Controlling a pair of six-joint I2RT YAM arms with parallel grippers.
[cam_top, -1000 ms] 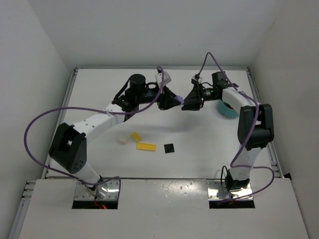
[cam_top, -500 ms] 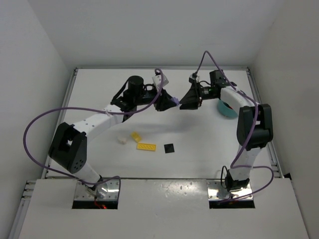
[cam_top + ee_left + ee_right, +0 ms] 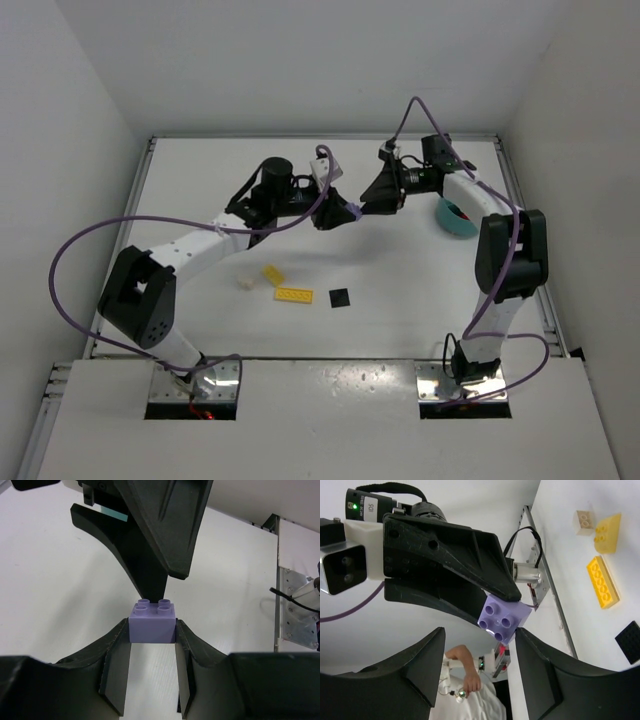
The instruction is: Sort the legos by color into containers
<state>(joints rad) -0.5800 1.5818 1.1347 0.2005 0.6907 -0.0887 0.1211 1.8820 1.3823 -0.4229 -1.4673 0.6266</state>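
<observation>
Pinched aloft near the middle of the tabletop's [image 3: 400, 290] far edge: small lavender plastic four-stud brick [image 3: 152, 621], side walls clamped between narrowed fingers of left gripper [image 3: 152, 631], with fingers of right gripper [image 3: 480, 632] spread wide just beside it. Likely light, rigid, slick; best gripped on flat opposite faces.

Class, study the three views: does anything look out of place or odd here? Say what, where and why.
The lavender brick is neither on the table nor in the teal bowl: the left end effector pinches it in mid-air, and the right end effector, open, is just beside it. Nothing looks spilled or damaged.
</observation>
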